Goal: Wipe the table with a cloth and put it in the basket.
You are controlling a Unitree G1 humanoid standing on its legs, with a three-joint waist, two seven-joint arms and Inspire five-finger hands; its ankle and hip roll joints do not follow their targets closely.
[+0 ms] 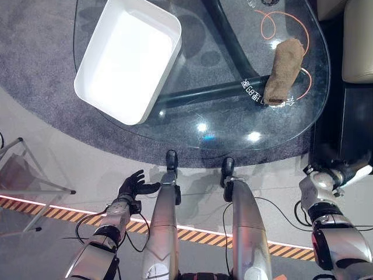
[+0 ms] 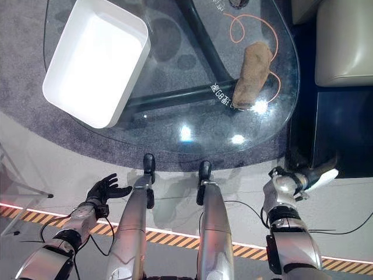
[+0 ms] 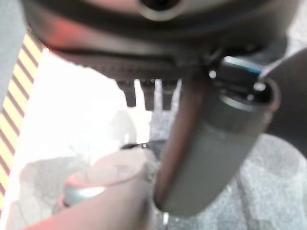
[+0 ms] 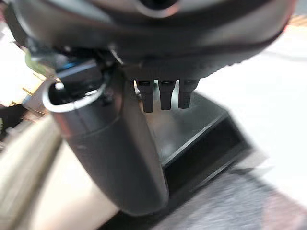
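Observation:
A brown rolled cloth (image 1: pixel 284 71) lies on the right part of the round glass table (image 1: pixel 233 125), untouched. The white rectangular basket (image 1: pixel 125 58) stands empty on the table's left part. My left hand (image 1: pixel 135 185) hangs low by my side, well short of the table's near edge, with its fingers (image 3: pixel 148 93) relaxed and holding nothing. My right hand (image 2: pixel 306 174) is moving fast at the right, tilted well off straight down, beside the dark base of the sofa. Its fingers (image 4: pixel 163 96) are straight and empty.
An orange cable (image 1: pixel 280 23) loops by the cloth. Dark table legs (image 1: pixel 204 93) show through the glass. A beige sofa (image 1: pixel 356 41) stands close at the right. A metal stand (image 1: pixel 23 175) is at the left, and striped tape (image 1: pixel 58 210) crosses the floor.

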